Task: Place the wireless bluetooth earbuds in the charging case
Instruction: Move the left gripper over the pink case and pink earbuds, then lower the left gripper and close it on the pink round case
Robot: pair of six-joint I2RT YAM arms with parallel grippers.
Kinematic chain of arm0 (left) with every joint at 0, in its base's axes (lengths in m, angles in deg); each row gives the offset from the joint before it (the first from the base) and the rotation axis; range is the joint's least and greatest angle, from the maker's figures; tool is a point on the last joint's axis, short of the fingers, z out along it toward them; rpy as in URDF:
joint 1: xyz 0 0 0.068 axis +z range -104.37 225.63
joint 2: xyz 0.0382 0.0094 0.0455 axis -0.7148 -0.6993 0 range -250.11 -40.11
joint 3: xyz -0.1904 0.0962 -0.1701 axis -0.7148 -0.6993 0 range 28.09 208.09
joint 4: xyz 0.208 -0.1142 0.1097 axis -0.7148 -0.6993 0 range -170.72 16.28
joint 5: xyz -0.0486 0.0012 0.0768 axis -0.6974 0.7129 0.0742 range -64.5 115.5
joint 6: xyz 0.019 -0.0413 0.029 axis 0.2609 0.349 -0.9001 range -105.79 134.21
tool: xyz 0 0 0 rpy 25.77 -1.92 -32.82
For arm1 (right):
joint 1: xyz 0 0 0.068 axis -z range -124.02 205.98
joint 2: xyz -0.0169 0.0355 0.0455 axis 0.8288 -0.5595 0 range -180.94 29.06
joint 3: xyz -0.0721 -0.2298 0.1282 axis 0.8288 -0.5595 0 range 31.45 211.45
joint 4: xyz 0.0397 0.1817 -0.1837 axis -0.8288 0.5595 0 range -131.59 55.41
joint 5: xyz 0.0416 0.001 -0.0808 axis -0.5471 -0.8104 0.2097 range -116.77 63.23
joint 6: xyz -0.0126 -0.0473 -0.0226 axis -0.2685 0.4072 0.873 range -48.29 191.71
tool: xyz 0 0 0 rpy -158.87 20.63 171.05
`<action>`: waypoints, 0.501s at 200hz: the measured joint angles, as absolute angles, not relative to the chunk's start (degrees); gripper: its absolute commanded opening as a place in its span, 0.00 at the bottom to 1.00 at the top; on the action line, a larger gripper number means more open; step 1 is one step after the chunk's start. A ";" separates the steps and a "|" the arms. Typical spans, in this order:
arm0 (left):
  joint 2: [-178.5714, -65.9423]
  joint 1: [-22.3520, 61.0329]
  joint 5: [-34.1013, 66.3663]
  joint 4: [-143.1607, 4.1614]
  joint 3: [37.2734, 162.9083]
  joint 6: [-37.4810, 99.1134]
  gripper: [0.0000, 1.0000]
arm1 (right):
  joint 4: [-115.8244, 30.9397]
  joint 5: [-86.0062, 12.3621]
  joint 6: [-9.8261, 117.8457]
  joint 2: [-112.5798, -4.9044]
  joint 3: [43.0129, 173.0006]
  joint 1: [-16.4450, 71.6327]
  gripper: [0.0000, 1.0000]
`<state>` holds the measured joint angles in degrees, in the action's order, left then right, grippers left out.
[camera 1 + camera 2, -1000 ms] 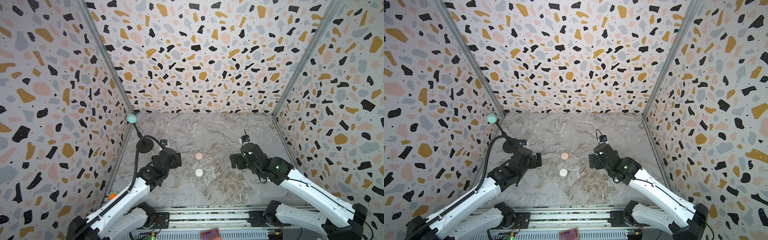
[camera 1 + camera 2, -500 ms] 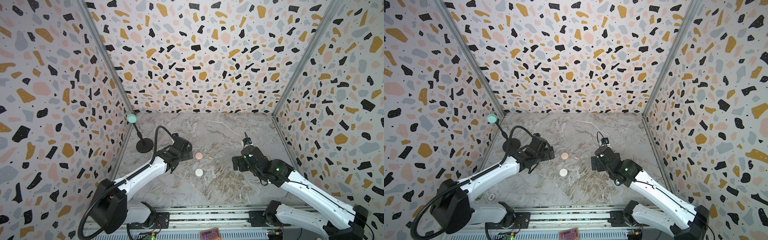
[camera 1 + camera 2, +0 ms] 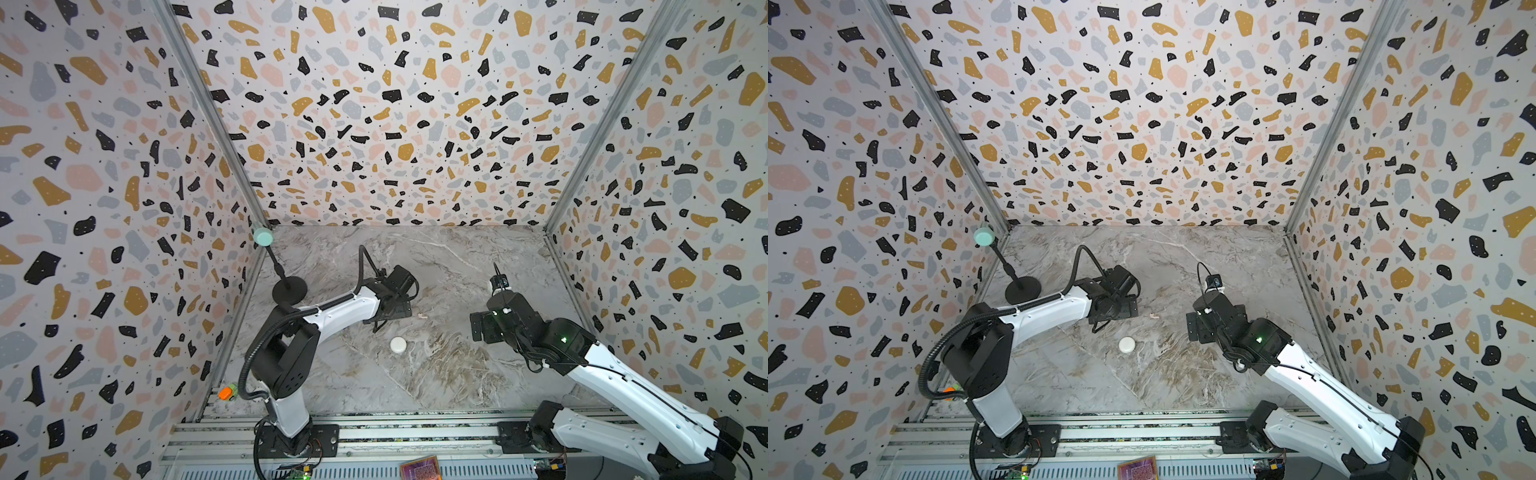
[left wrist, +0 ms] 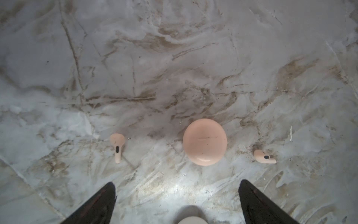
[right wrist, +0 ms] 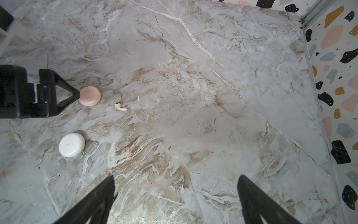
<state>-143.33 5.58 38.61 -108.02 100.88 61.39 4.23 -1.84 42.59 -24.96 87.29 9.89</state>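
Hovering above the closed pink case (image 4: pixel 205 142), left tool (image 4: pixel 178 184) wide, empty. One pink earbud (image 4: pixel 117 147) and a second earbud (image 4: pixel 263 156) lie on the counter (image 4: pixel 174 58) either side, apart. Right tool (image 5: pixel 176 177) wide, empty. Approach stage; lid likely needs opening first.

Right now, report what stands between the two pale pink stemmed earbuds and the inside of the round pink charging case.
The round pink charging case is shut, and that alone bars the way. The pale pink stemmed earbuds lie apart on either side, with only bare marble table between.
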 measured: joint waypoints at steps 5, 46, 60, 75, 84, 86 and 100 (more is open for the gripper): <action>-144.14 5.58 38.48 -108.29 101.63 61.43 1.00 | 4.23 -1.82 42.48 -24.61 86.98 9.89 0.99; -150.09 5.16 37.91 -110.58 107.77 61.54 0.98 | 3.55 -1.64 42.26 -21.77 85.58 9.89 0.99; -151.46 4.99 37.67 -110.65 108.84 61.52 0.96 | 3.14 -1.64 42.21 -20.98 85.21 9.89 0.99; -152.40 4.88 37.32 -110.97 109.15 61.50 0.92 | 2.88 -1.64 42.17 -20.41 84.84 9.89 0.99; -152.86 4.75 37.08 -111.13 109.15 61.54 0.91 | 2.74 -1.64 42.15 -20.11 84.66 9.89 0.99; -152.99 4.75 37.01 -111.15 109.15 61.56 0.91 | 2.70 -1.64 42.15 -20.02 84.62 9.89 0.99; -153.54 4.70 36.64 -111.17 109.15 61.61 0.89 | 2.55 -1.64 42.04 -19.34 84.25 9.89 0.99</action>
<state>-153.54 4.70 36.64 -111.17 109.15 61.61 2.55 -1.64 42.04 -19.34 84.25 9.89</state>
